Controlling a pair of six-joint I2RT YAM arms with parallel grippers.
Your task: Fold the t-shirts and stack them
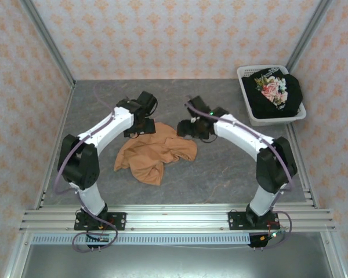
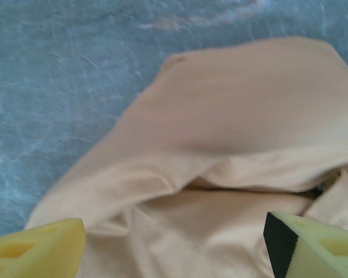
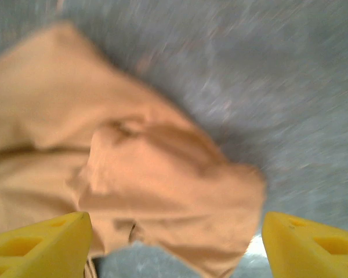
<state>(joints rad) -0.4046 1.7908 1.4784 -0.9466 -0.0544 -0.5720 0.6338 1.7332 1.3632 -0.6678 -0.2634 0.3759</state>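
By my reading the task is barely begun: neither shirt is folded and nothing is stacked. The orange tee (image 1: 155,155) lies crumpled on the counter (image 1: 232,168), bunched into loose ridges with its plain side up and no print showing.

The left tool (image 1: 140,121) is at the tee's far left edge, fingers spread wide with nothing between them. In the left wrist view the cloth lies directly below and ahead of it, with a raised fold running across. The right tool (image 1: 189,128) hangs at the tee's far right corner, also spread wide and holding nothing. Its wrist view is blurred, but a corner of the tee lies beneath it with bare counter off to one side. The right tool does not touch the cloth; I cannot tell whether the left one does.

The basket (image 1: 278,120) stands well beyond the right tool, off to its right. The black tee (image 1: 290,92) lies heaped inside, flower print up and bulging over the rim.

What is left, I judge, is to flatten and fold the orange tee, fetch and fold the black one, then stack them.
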